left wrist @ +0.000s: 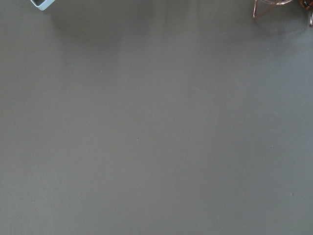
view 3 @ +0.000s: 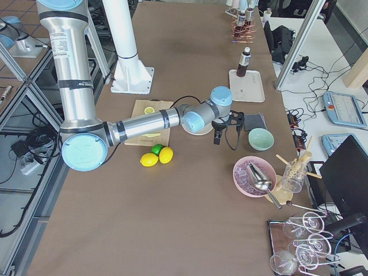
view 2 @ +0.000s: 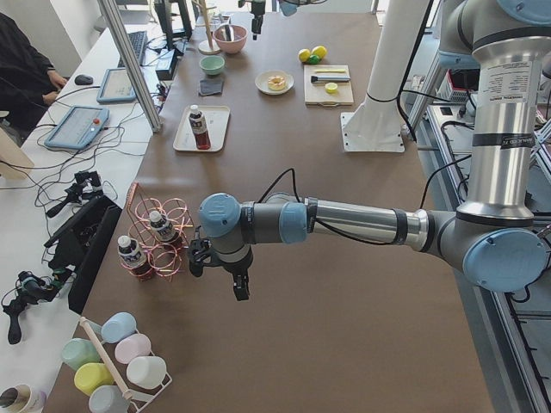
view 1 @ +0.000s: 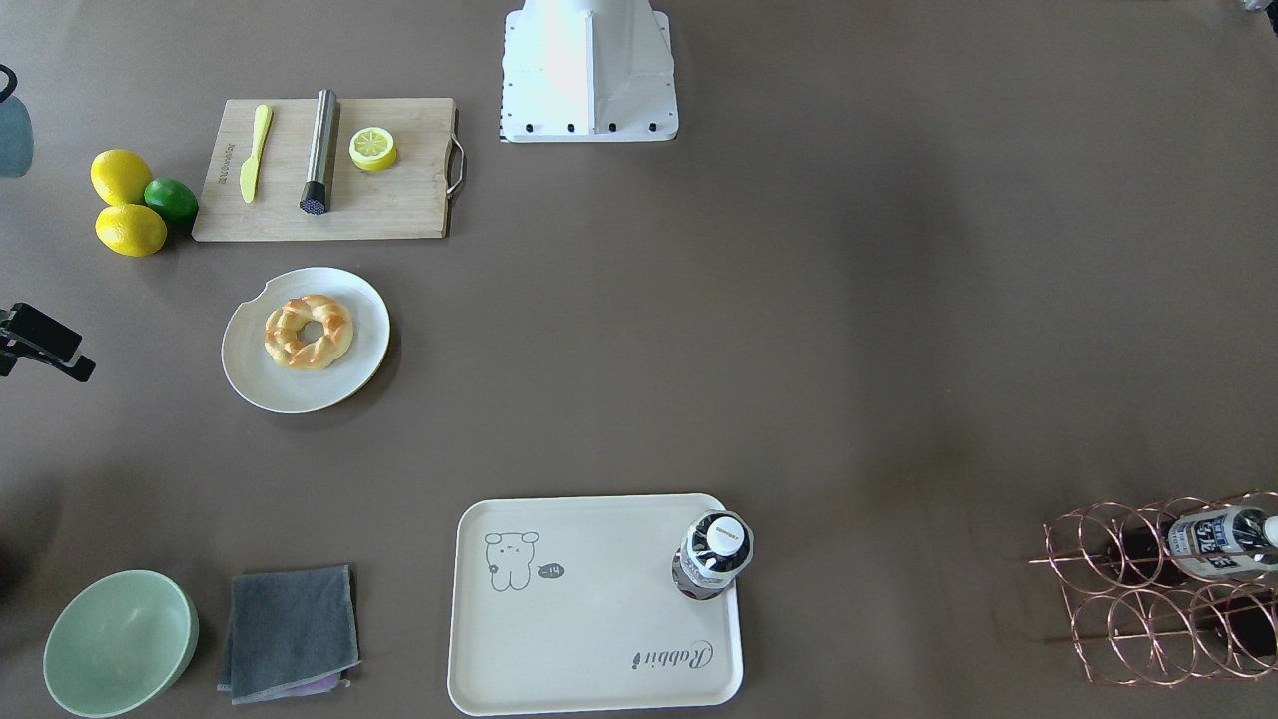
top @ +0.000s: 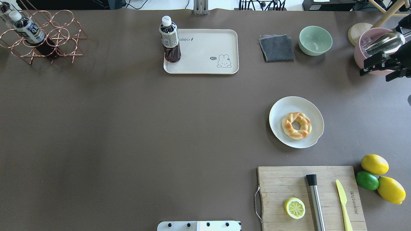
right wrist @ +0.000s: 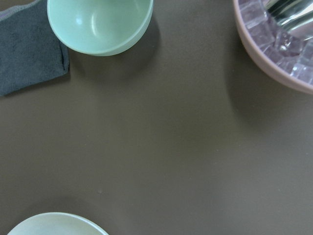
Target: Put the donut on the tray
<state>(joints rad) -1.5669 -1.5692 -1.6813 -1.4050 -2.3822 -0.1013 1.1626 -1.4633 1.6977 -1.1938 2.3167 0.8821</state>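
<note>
Brown matting covers the long worktop (top: pixel 128 128), and a white desk (view 2: pixel 34 185) strewn with cables runs along its far side. Much of the right hand (top: pixel 374 74) is cut off by the frame edge in the overhead and front views. Its own wrist camera shows none of its fingers. What does show is two dark fingers standing apart above the worktop with nothing between them. The left hand (view 2: pixel 217 277) appears only in the side view from the table's end, so I cannot tell whether it is apart or together. It hangs over bare worktop just beside a copper wire rack (view 2: pixel 159 237) carrying bottles, and its wrist camera shows little but brown surface.

The donut (top: pixel 296 125) lies on a round off-white plate (top: pixel 279 112), inward from the right hand, nearer the robot's base and well apart from the hand. The tray (top: pixel 205 61) sits farther still from that hand, toward the left arm's half. The green bowl (top: pixel 315 40) and grey cloth (top: pixel 276 48) lie between hand and tray. A dark bottle (top: pixel 169 40) stands upright at the tray's edge farthest from the hand. Near the right hand, toward the table's right end, is a pink bowl (top: pixel 358 51) holding ice and a metal scoop (top: pixel 385 43). A cutting board (top: pixel 282 179) with a lemon half (top: pixel 294 208) lies beyond the plate from the hand, close to the robot.
</note>
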